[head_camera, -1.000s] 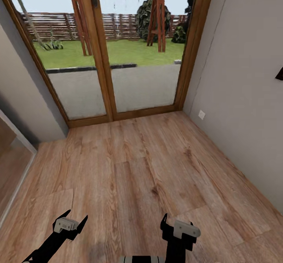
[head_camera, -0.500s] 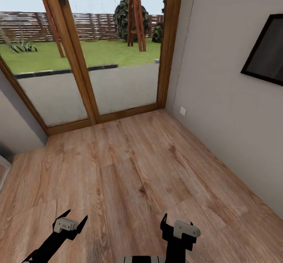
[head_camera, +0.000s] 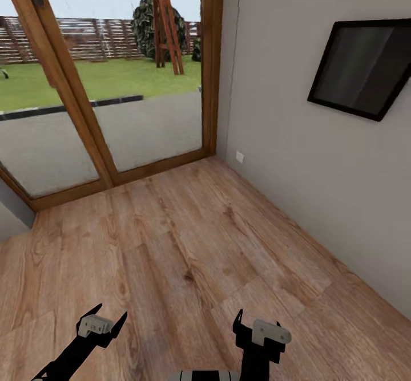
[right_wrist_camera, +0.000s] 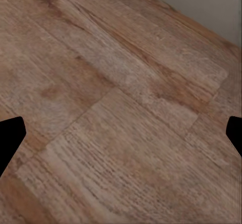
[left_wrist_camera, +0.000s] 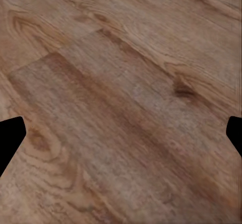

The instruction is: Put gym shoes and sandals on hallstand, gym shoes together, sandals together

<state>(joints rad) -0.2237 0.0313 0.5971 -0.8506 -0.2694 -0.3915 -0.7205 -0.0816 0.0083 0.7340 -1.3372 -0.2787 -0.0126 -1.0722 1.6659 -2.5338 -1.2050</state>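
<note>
Warm brown wood-grain plank corridor floor (head_camera: 188,244) ran from the robot to a wood-framed glass patio door (head_camera: 103,101) on the far left; a pale grey wall (head_camera: 319,187) carrying a black-framed dark picture (head_camera: 362,67) closed the right. Low in the head view, the left tool (head_camera: 103,325) and right tool (head_camera: 257,329) hung above the planks, each spread apart and holding nothing. No shoes, sandals or rack appeared, so the search likely called for steady turning. No writing was legible.
</note>
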